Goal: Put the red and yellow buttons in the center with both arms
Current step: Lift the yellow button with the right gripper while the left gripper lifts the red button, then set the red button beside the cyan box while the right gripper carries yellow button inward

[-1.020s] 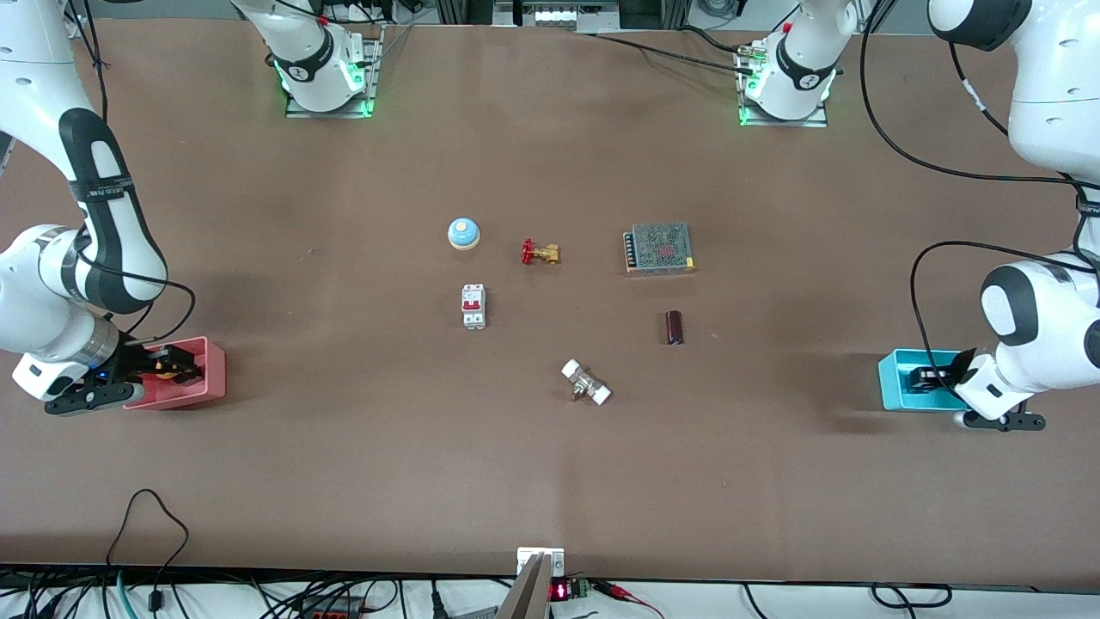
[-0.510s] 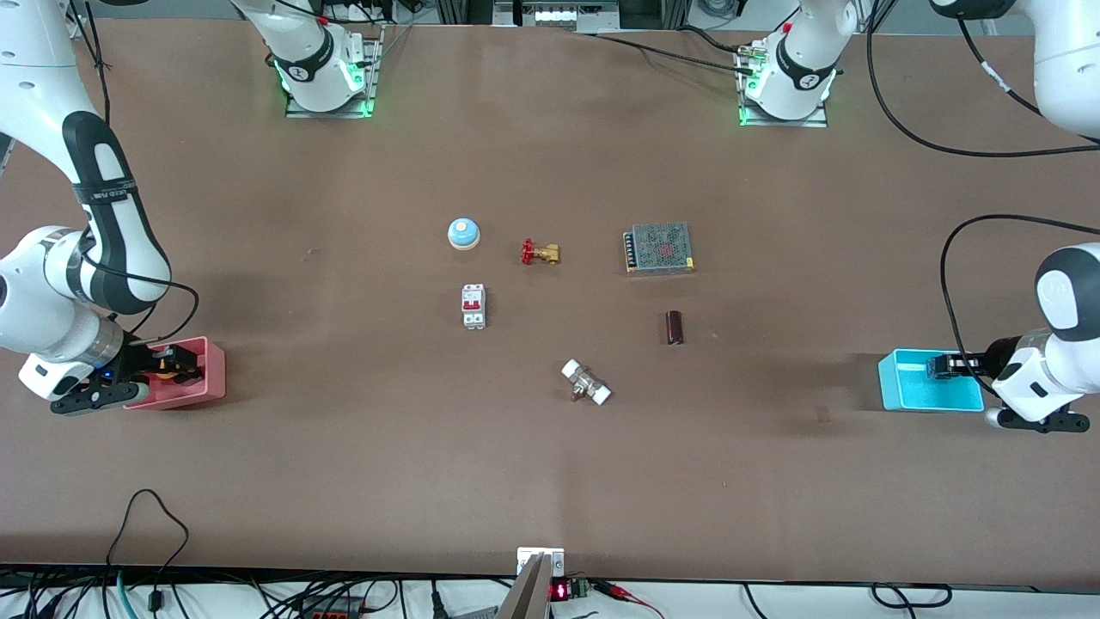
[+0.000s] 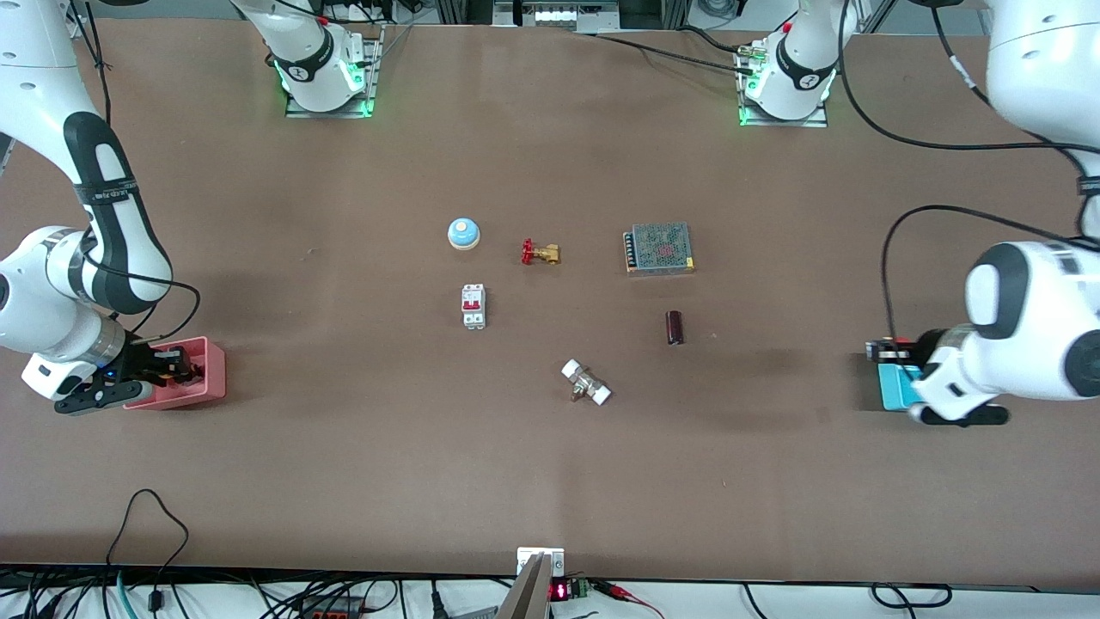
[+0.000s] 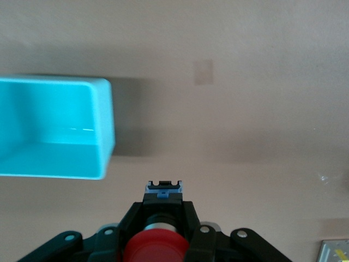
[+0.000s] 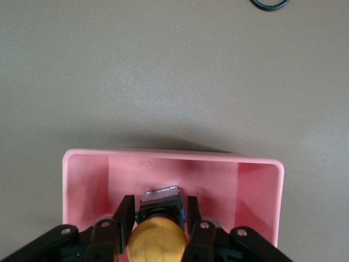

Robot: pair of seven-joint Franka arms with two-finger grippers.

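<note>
Left wrist view shows the left hand (image 4: 162, 218) clamped on the red button (image 4: 156, 246), lifted clear of the cyan bin (image 4: 82, 131) and now over bare counter (image 3: 344, 464) just at that bin's edge; a second ago it was down inside the bin. So this half of the task has its pick done and only the setting down remains.

Right wrist view has the right hand (image 5: 157, 218) inside the pink bin (image 5: 262, 180), its fingers drawn in narrow against the yellow button (image 5: 155, 243) (a moment back they stood wide around it). The grip looks made, though the button has not yet been lifted out, I judge.

Taking the breaker (image 3: 473, 306) as landmark: the blue dome (image 3: 463, 233) sits farther from the front camera, the brass valve (image 3: 540, 253) and the power supply (image 3: 659, 248) toward the left arm's end, the dark cylinder (image 3: 675, 327) and the white-capped fitting (image 3: 586, 383) that way too, but nearer. These crowd the center, so free spots between them must be chosen with care.
</note>
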